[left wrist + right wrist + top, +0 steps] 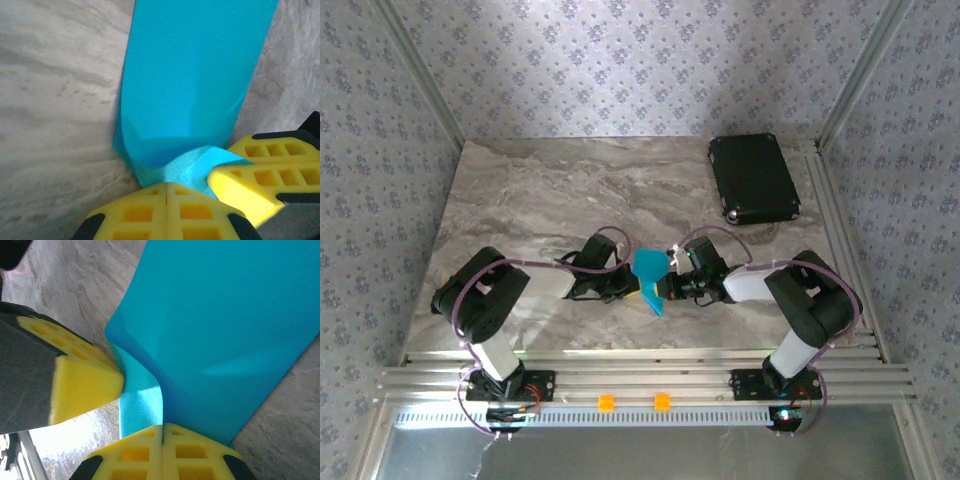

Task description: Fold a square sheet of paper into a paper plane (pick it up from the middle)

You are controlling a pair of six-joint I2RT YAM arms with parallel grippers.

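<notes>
Pinching from opposite sides, the left hand [166, 192] and the right hand [162, 435] are each clamped tight on the cyan sheet of paper [648, 268]. Their yellow pads [197, 220] press flat together with only the thin edge of the sheet caught between them.

The two hands meet almost tip to tip. In the left wrist view the right one's pads lie just beside the left one's, so both grips fall on the same small stretch of the sheet. That closeness looks deliberate: gripping a floppy sheet at one spot from both sides would pin a fold line while the rest hangs free.

Outward from the pinch the paper bunches into a short twisted neck, paler where its other face turns up. It then widens into a broad smooth panel that stands away from the hands, gently curved, not creased.

From above, the sheet sits between the two wrists near the middle of the marble worktop [520, 200], with a fan-shaped part toward the back and a narrow pointed tail toward the near edge. Whether any part touches the worktop I cannot tell. By my reading the folding is under way, but no dart shape is finished.

The black case [753, 180] lies well apart at the far right corner, out of the arms' way.
</notes>
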